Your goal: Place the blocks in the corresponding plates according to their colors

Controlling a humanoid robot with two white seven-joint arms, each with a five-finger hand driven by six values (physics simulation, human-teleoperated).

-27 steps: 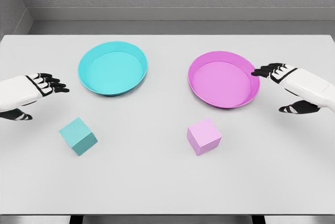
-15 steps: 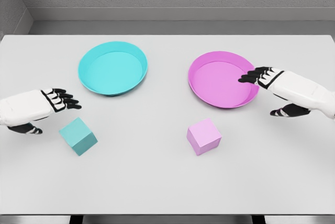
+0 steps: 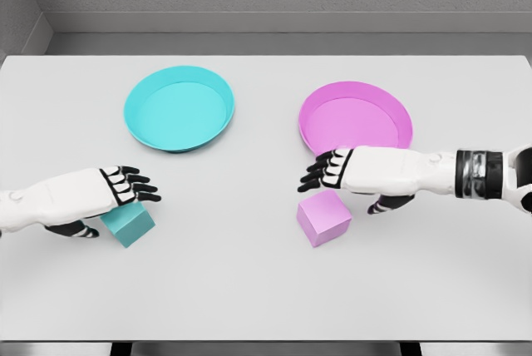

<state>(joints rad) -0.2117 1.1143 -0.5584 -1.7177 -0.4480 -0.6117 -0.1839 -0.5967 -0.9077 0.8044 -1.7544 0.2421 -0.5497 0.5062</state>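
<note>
A cyan block (image 3: 130, 223) lies at the table's front left, partly covered by my left hand (image 3: 125, 191), which hovers over it with fingers spread and holds nothing. A pink block (image 3: 323, 217) sits at the front centre-right. My right hand (image 3: 332, 171) reaches in just above and behind it, fingers extended, open, and overlaps the near rim of the pink plate (image 3: 356, 119). The cyan plate (image 3: 179, 108) stands at the back left with nothing in it. The pink plate holds nothing either.
The white table (image 3: 266, 289) ends at a near edge along the bottom of the view. A grey wall runs behind the far edge.
Both hands have moved inward and toward the front. The left one now covers part of the cyan block; the right one has swept left from the pink plate's right rim to just above the pink block.
</note>
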